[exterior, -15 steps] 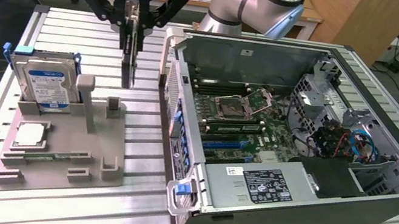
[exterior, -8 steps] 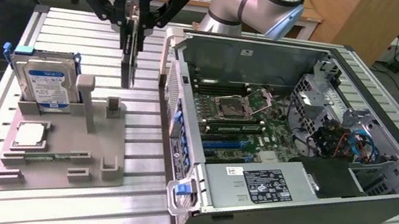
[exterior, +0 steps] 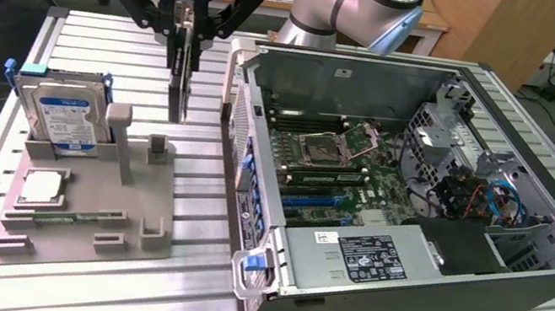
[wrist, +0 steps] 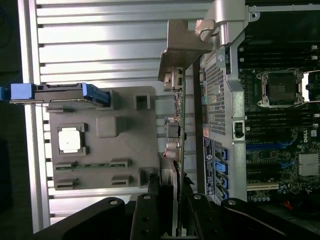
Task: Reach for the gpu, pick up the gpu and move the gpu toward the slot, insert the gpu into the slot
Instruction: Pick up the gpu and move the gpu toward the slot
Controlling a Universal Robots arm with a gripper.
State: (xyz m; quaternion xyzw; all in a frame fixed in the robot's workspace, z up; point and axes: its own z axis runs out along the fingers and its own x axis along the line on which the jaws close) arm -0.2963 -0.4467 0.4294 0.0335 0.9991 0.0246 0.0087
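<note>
Gripper (exterior: pixel 188 37): clamped on the gpu (exterior: pixel 182 92), which hangs upright beneath it, clear of the grey holder (exterior: pixel 86 207) below. Computer case (exterior: pixel 420 189) alongside. Step, by judgement: carry toward slot (exterior: pixel 306 202). Seating likely demands edge squared over slot.

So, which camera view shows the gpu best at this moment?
The wrist view. There the gpu shows its silver end bracket and its connectors along one edge. The exterior view shows it as a thin dark strip, hanging edge-on from the gripper that is shut on it.
</note>
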